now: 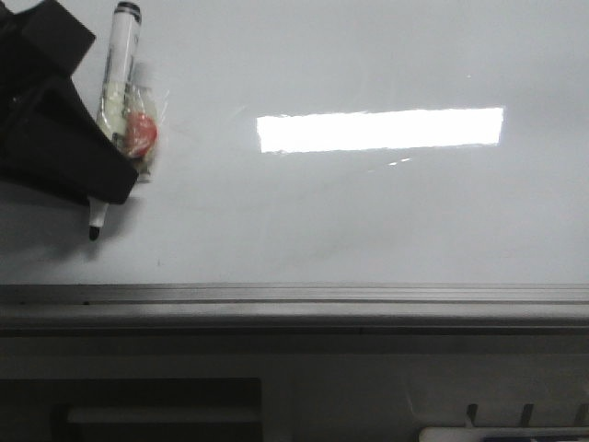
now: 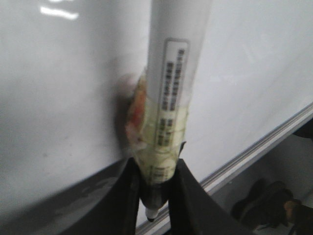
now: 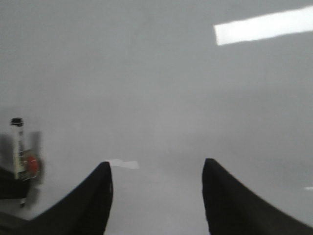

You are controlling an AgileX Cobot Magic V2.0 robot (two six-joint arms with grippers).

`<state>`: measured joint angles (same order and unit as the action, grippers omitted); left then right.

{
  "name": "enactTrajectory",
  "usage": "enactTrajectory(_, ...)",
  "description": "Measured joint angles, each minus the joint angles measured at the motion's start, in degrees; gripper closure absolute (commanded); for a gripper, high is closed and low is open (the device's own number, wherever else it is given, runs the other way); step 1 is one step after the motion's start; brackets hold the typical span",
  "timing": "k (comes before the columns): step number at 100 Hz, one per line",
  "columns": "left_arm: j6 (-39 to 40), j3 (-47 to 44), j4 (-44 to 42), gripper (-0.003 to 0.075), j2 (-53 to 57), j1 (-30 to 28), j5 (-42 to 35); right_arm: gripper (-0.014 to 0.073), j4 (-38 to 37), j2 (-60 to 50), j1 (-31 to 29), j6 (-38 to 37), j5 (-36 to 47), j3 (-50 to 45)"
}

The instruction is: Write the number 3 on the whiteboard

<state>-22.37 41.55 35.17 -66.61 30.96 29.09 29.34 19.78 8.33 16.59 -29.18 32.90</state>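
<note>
The whiteboard [image 1: 368, 221] fills about the upper two thirds of the front view, pale and glossy. My left gripper [image 1: 109, 189] at the far left is shut on a white marker [image 1: 118, 83] wrapped in clear tape, with a red bit [image 1: 141, 133] taped to its side. Its dark tip [image 1: 94, 230] points down close to the board; whether it touches I cannot tell. In the left wrist view the marker [image 2: 176, 73] sits pinched between the black fingers [image 2: 188, 196]. My right gripper [image 3: 156, 169] hangs open over bare whiteboard [image 3: 146, 98] with nothing between its fingers. The number 3 is out of view.
A grey ridged ledge [image 1: 294, 299] runs along the board's near rim. A bright rectangular glare [image 1: 379, 129] lies on the board. Dark fixtures and a white object [image 1: 497, 433] sit below the ledge. The marker [image 3: 18, 152] also shows far off in the right wrist view.
</note>
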Motion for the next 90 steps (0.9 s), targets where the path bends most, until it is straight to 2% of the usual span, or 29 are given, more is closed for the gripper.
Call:
enactTrajectory(9,-5.65,0.40,-0.26,0.0741,3.19,3.79,-0.11,0.0227,12.08,2.50,1.72,13.91,-3.13,3.45)
enactTrajectory(18,-13.28,1.28,-0.26,0.0741,6.72,8.58,1.16,0.0226,22.53,6.94,5.92,26.65,-9.00,6.86)
enactTrajectory(23,-19.01,1.68,-0.26,0.0741,8.39,11.17,2.53,0.0224,25.58,9.88,9.02,32.73,-12.46,8.70)
enactTrajectory(30,-25.56,1.93,-0.36,0.0741,10.46,14.71,4.57,0.0224,26.86,14.30,13.99,36.91,-15.80,11.26)
enactTrajectory(42,-31.81,2.06,-0.74,0.0741,12.92,19.34,7.33,0.0224,24.37,22.04,22.12,39.24,-17.31,15.25)
enactTrajectory(61,-33.61,2.06,-1.06,0.0741,14.10,21.79,7.91,0.0224,19.31,32.58,31.96,39.91,-19.14,20.54)
enactTrajectory(75,-33.70,2.06,-1.28,0.0741,14.10,21.85,8.03,0.0224,18.91,37.47,35.62,39.93,-18.37,22.69)
enactTrajectory(90,-33.73,2.06,-1.28,0.0741,14.10,21.85,8.13,0.0224,18.80,39.91,36.47,40.03,-15.76,24.23)
